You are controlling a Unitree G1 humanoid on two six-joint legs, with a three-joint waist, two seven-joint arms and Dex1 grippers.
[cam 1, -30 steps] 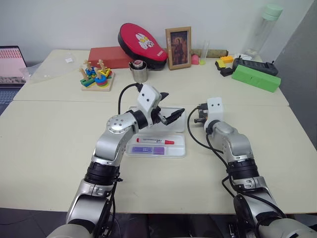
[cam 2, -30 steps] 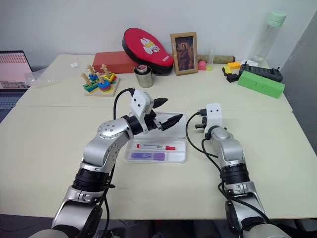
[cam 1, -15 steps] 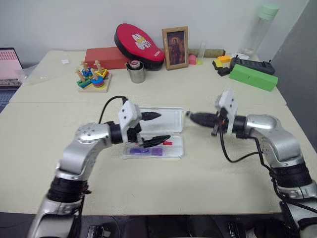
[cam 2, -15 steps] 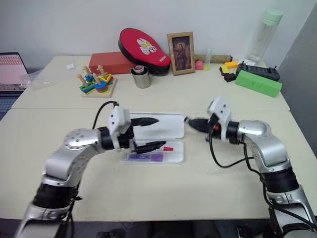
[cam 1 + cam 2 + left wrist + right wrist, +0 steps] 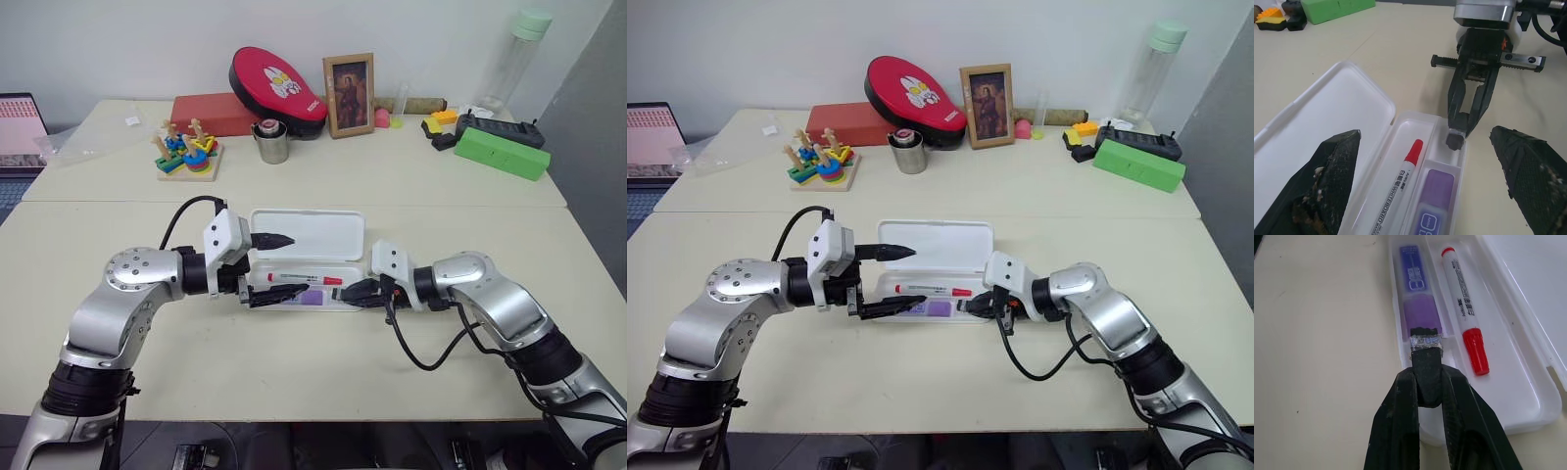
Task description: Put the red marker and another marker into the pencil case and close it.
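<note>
Pencil case [image 5: 312, 257] lies open on my cream table [image 5: 294, 362], lid flat toward the back wall, where a red oval case [image 5: 278, 84] and a picture frame [image 5: 352, 94] stand. Inside lie the red marker [image 5: 306, 279] and the purple box [image 5: 312, 297], side by side. My left gripper [image 5: 274, 266] reaches in level, fingers spread wide and empty. My right gripper [image 5: 1426, 377] pinches a small black piece [image 5: 1454, 141] over the case's end.
</note>
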